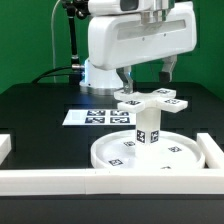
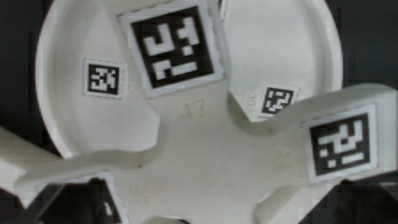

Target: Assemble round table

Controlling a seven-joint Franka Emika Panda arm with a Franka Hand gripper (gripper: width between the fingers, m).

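The black table filled most of the exterior view, with the white robot arm occupying the upper centre and upper right of the frame. White border rails ran along the lower edge and up the lower right corner. The round disc lay flat in the lower centre-right of the frame, close inside those rails, with small square tags visible on its top face. The marker board lay flat on the table at centre left, behind the disc. The short cylindrical leg stood upright on the middle of the disc, a tag facing the camera. The four-lobed cross base sat on top of the leg, level, its lobes carrying tags. The fingers hung above the cross base, one dark tip to each side with a clear gap between them, spread apart and holding nothing. In the wrist view the cross base filled the frame at close range, one tagged lobe reaching to the upper centre and another to the right edge, with a part of the disc seen behind at the left; the fingers themselves could not be made out with certainty there.
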